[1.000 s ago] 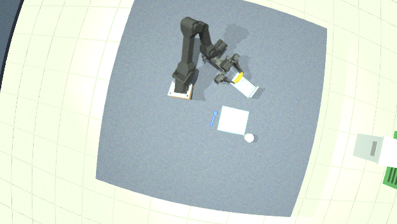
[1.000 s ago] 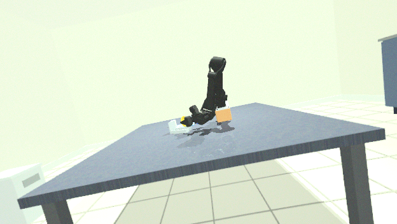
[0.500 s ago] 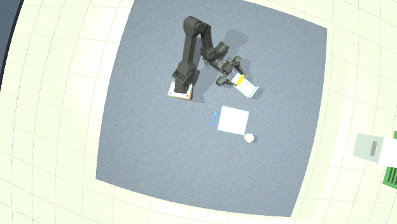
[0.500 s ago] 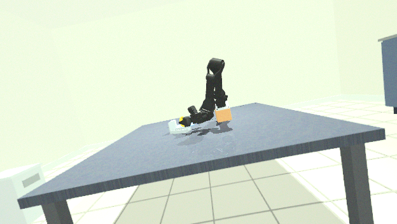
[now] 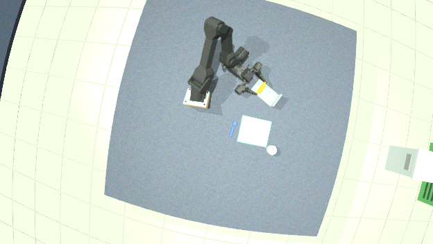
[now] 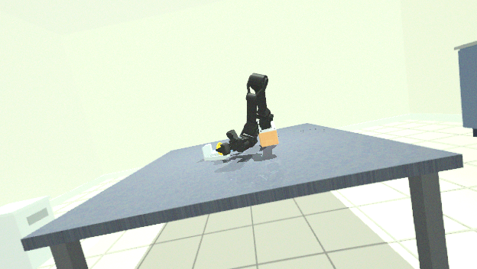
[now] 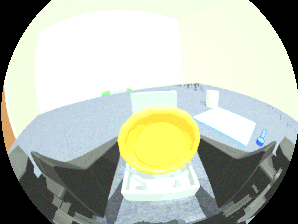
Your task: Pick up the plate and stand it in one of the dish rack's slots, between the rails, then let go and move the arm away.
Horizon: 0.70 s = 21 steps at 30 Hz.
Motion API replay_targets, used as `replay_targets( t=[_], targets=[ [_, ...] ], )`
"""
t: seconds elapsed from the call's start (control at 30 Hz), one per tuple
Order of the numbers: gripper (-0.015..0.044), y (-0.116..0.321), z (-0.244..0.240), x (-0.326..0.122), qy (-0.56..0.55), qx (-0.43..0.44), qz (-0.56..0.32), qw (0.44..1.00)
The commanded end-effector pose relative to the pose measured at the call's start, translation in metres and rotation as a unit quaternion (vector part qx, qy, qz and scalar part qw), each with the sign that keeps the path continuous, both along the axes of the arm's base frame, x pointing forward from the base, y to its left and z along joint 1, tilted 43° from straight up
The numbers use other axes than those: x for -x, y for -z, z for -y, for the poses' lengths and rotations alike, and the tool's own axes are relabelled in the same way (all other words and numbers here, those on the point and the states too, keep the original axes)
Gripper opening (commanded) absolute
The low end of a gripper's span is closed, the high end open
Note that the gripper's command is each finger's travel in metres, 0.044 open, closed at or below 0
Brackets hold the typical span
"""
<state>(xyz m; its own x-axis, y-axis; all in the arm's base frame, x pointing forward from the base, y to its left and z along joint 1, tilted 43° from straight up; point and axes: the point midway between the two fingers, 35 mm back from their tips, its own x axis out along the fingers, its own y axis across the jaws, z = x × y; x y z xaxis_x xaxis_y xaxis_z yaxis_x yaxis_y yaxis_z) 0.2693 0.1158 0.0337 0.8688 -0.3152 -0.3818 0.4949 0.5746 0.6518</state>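
The white ridged dish rack (image 7: pixel 160 183) lies mostly behind the round yellow plate (image 7: pixel 160 140) in the wrist view — its slots show below it, but not whether the plate's lower edge touches them.

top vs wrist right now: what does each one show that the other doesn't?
Top only: the whole arm and its base, the full table, and the plate seen edge-on as a thin yellow sliver at the near end of the rack.

Wrist only: the plate's round yellow face upright between the tool's fingers, with the rack's rails right beneath it.

Both: plate gripped in the tool at the rack; the blue spoon, white mat and white cup off to one side.
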Motion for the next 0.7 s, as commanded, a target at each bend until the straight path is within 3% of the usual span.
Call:
replay_targets(
  t=[0.0,0.03,0.53,0.67],
  targets=[
    [0.0000,-0.0007,0.0002,0.0002,-0.001,0.001,-0.001,1.000],
    [0.0000,-0.0007,0.0002,0.0002,-0.001,0.001,-0.001,1.000],
    [0.0394,-0.0001,0.0001,0.0000,0.000,0.000,0.000,1.000],
    [0.0400,-0.0001,0.0001,0.0000,0.000,0.000,0.000,1.000]
  ],
)
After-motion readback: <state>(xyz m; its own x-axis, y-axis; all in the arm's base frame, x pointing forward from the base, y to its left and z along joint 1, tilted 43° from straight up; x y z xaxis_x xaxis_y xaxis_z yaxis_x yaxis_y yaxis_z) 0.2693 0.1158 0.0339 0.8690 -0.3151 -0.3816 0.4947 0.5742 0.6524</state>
